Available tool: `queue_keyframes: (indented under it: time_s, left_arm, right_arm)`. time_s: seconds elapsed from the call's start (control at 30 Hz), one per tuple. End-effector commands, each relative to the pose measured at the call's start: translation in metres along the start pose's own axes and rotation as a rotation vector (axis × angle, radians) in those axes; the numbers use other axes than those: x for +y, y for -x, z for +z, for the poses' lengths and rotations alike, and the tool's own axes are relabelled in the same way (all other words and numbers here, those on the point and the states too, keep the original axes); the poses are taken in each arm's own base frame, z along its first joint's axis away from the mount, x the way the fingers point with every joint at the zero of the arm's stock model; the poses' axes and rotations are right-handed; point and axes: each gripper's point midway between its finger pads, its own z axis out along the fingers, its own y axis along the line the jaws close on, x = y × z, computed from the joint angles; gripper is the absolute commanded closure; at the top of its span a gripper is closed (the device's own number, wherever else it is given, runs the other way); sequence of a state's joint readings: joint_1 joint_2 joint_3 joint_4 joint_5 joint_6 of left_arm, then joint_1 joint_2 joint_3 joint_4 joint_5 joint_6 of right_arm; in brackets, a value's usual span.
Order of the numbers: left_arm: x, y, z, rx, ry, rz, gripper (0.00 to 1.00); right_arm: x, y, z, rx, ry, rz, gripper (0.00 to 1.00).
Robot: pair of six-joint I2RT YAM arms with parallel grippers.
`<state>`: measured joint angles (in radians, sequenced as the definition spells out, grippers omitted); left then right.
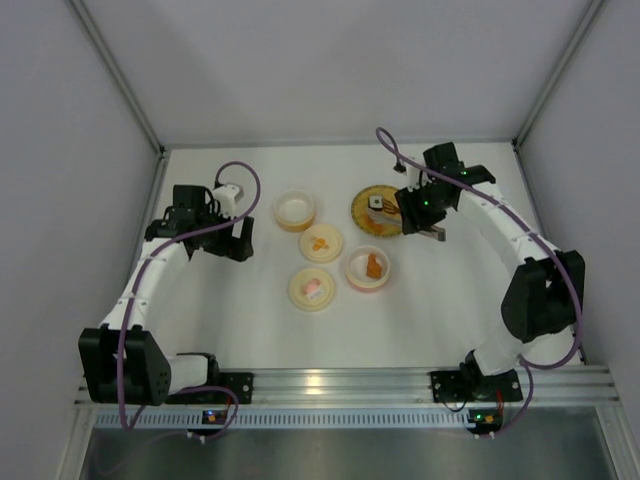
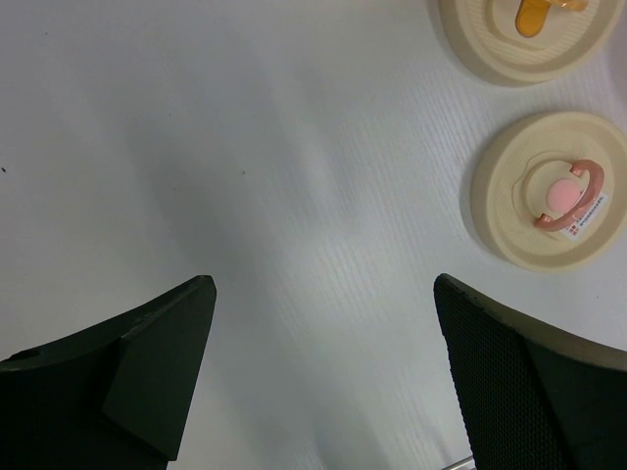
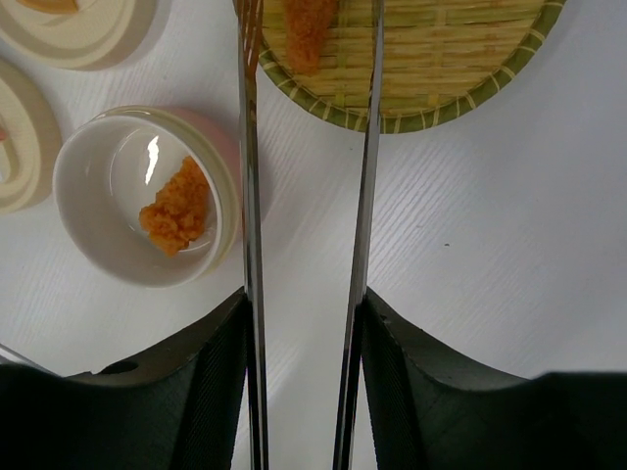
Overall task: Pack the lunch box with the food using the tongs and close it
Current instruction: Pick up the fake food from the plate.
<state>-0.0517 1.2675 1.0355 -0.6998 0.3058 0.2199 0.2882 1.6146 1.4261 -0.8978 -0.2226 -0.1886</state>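
Right wrist: right fingers [image 3: 201, 392] clamp tongs [image 3: 251, 196] straddling orange chunk [image 3: 309, 29] on plate [image 3: 451, 83]; left fingers [image 2: 147, 372] wide.

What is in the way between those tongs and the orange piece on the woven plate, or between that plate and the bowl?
Nothing visible. The tongs, held in the right gripper, reach over the woven plate with the orange piece between their arms. Only white table separates the plate from the bowl.
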Motion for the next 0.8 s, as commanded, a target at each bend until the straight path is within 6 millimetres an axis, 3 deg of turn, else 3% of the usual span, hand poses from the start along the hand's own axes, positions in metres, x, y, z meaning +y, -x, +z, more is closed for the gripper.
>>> queue_keyframes:
  time_s: [0.0, 0.47, 0.63, 0.77]
  left_arm:
    - [0.002, 0.005, 0.003, -0.027, 0.006, 0.021, 0.02]
    - [0.004, 0.001, 0.006, -0.019, 0.011, 0.023, 0.02]
    - [0.004, 0.001, 0.007, -0.018, 0.013, 0.023, 0.02]
    - [0.005, 0.002, 0.006, -0.023, 0.017, 0.023, 0.02]
  right_arm:
    - [0.004, 0.019, 0.009, -0.068, 0.008, -0.017, 0.55]
    - [0.008, 0.016, 0.029, -0.034, 0.061, 0.015, 0.54]
    - [0.008, 0.017, 0.029, -0.038, 0.062, 0.011, 0.6]
    - [0.009, 0.015, 0.024, -0.034, 0.057, 0.004, 0.73]
